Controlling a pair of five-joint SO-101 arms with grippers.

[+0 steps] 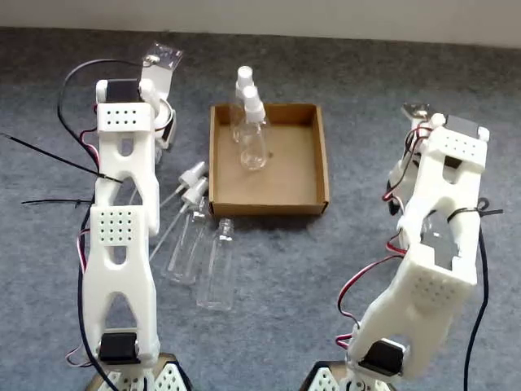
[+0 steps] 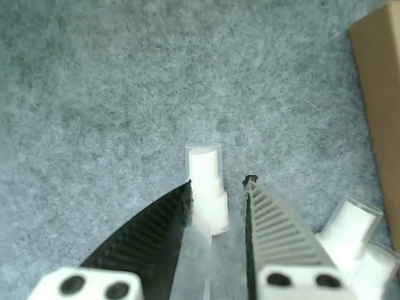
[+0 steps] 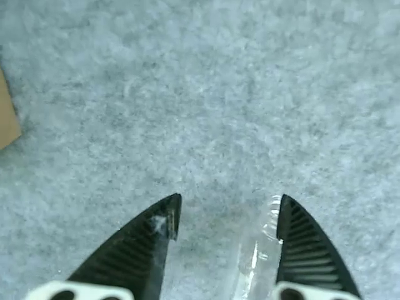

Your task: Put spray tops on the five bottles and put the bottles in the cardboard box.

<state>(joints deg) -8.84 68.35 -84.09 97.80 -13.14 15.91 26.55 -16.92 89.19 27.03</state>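
Observation:
A white spray top (image 2: pixel 206 184) lies on the grey carpet between the fingers of my left gripper (image 2: pixel 217 184), which is open; the black finger touches it and the grey finger stands a little off. Two more spray tops (image 2: pixel 351 224) lie close by, also seen beside the box's left wall (image 1: pixel 194 181). Two clear bottles (image 1: pixel 216 265) lie in front of the box's left corner. The cardboard box (image 1: pixel 306 163) holds two bottles with spray tops (image 1: pixel 253 130). My right gripper (image 3: pixel 229 199) is open over a clear bottle, right of the box.
The box wall (image 2: pixel 378 94) runs near the left gripper, and a box corner (image 3: pixel 6 122) shows beside the right gripper. Red and black cables (image 1: pixel 370 269) hang along the right arm. Grey carpet covers the table.

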